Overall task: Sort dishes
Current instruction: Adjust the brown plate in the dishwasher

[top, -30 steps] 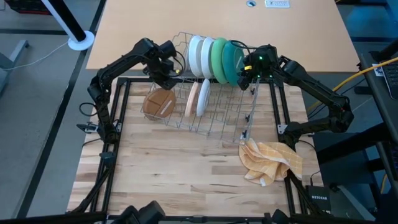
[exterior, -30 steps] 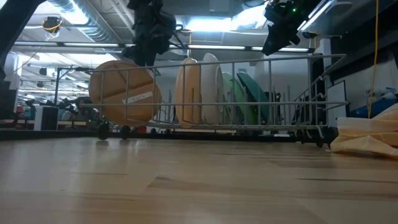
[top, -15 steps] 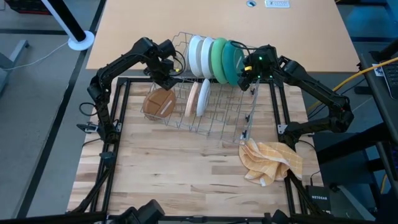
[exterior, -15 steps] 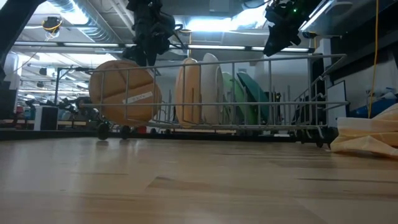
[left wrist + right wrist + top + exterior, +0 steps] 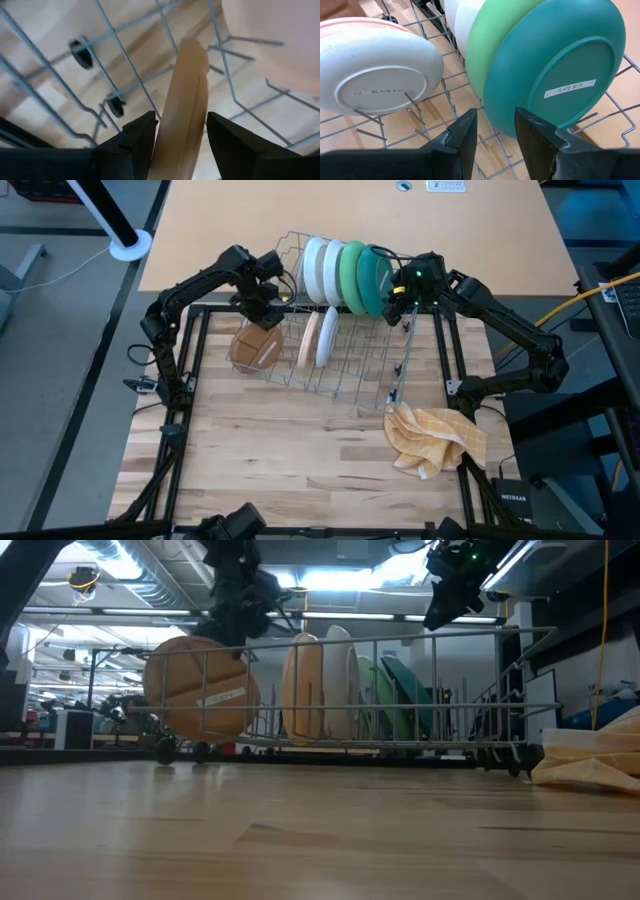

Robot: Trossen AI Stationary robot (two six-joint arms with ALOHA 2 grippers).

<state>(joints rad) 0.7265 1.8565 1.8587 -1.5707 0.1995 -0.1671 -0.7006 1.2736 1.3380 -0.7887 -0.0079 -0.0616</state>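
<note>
A grey wire rack [image 5: 350, 365] holds the dishes on edge. At its far end stand two white plates [image 5: 318, 268], a green one [image 5: 350, 272] and a teal one [image 5: 560, 75]. A tan plate [image 5: 309, 340] and a small white plate [image 5: 380, 70] stand mid-rack. A brown plate [image 5: 257, 348] leans at the rack's left end. My left gripper [image 5: 181, 125] is open and points down, one finger on either side of the brown plate's top rim [image 5: 182, 100]. My right gripper [image 5: 495, 125] is open just right of the teal plate's rim.
A crumpled yellow checked cloth [image 5: 435, 438] lies at the rack's near right corner. Bare wooden table stretches toward the near edge. Black frame rails [image 5: 195, 380] run along the table's left and right sides.
My left gripper has tipped a little above the brown plate's top rim. The plates and the rack have not moved.
</note>
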